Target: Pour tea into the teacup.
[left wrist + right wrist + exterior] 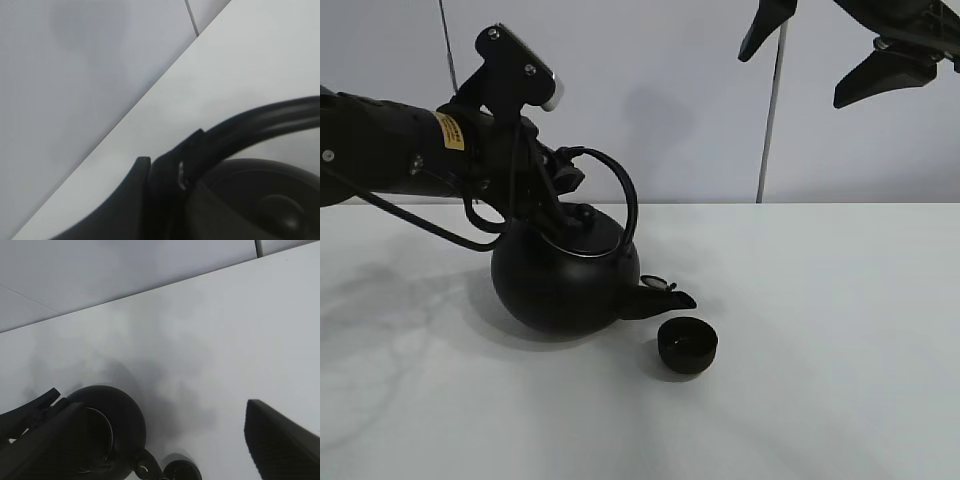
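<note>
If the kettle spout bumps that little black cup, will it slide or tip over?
The teacup looks tiny and squat beside the kettle, so it is probably light and would likely slide on the smooth table rather than tip. Its glossy surface suggests glazed ceramic: possibly slippery and easily chipped.

1. The exterior high view looks down onto the counter (820,400), facing the back wall (670,100), at middling range.
2. The left wrist view sits hard against the kettle (260,200), looking across the counter toward the wall.
3. The right wrist view looks down from higher up; it shares kettle and teacup (182,471) with the exterior view.
</note>
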